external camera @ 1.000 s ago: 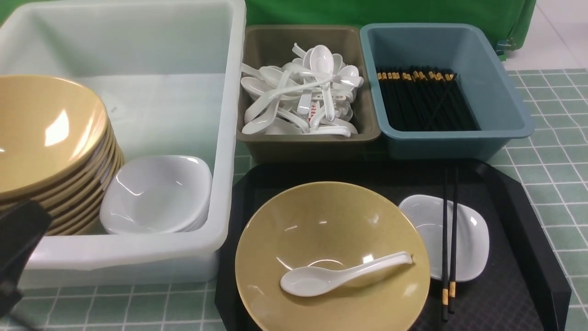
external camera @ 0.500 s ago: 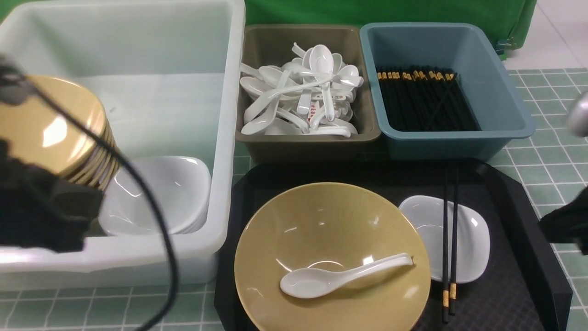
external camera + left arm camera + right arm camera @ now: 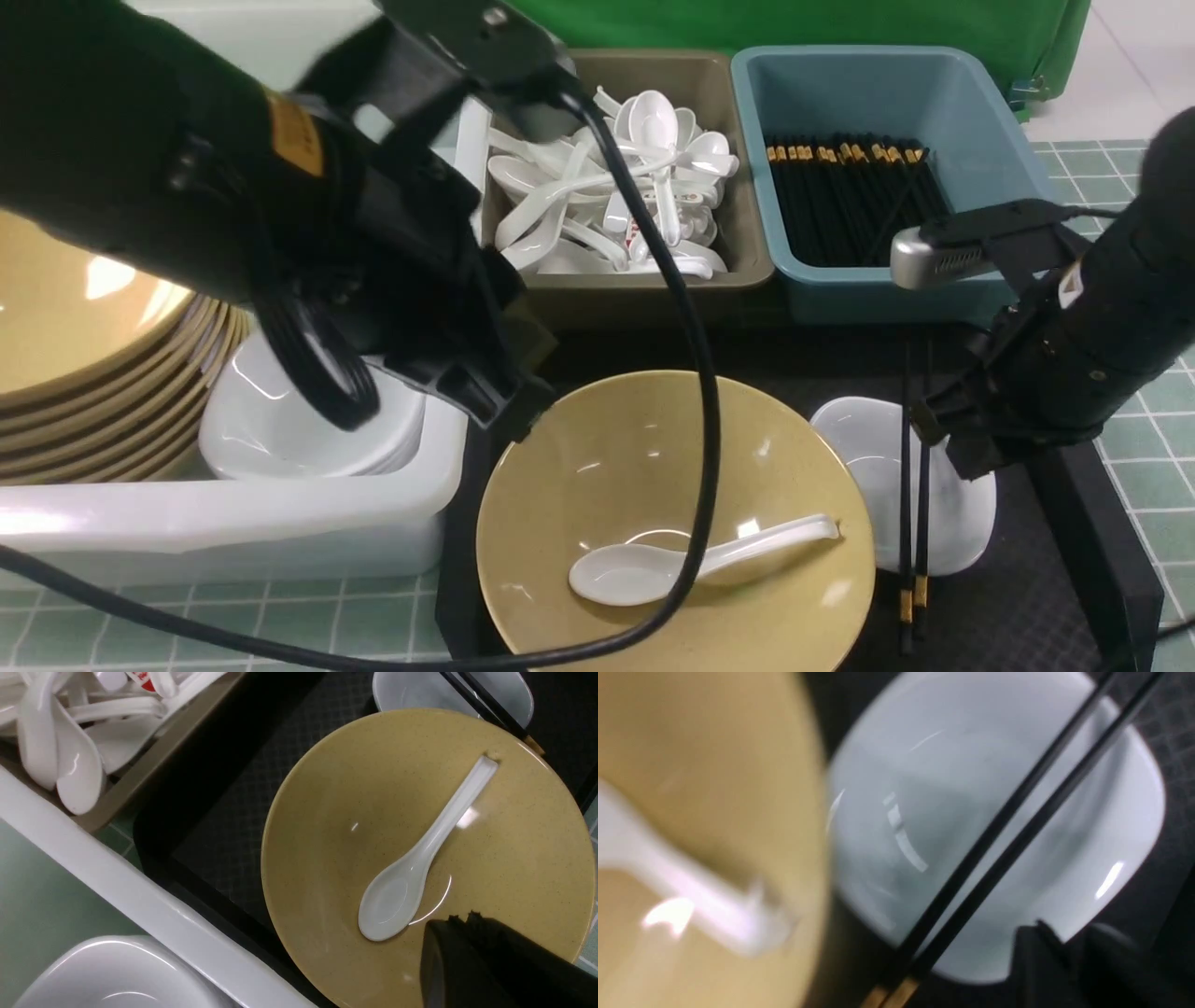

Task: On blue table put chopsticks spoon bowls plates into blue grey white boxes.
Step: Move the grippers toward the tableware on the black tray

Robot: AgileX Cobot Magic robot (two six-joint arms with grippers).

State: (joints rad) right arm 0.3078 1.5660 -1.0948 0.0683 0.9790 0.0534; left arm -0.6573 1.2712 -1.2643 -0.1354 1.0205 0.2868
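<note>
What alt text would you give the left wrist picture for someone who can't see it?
A white spoon lies inside a wide tan bowl on a black tray, with the shut left gripper poised above the bowl. Also in view: a grey box heaped with spoons, and a white plate crossed by chopsticks.

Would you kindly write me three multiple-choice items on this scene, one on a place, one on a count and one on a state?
1. Where does the loose spoon lie? A) in the tan bowl on the black tray; B) on the table cloth; C) in the grey box.
2. How many chopsticks lie across the white plate? A) one; B) two; C) four.
3. How does that tan bowl stand? A) upside down; B) on edge; C) upright, open side up.
Key: 1 A, the spoon rests inside the bowl; 2 B, two black sticks cross the plate; 3 C, its hollow faces up.
</note>
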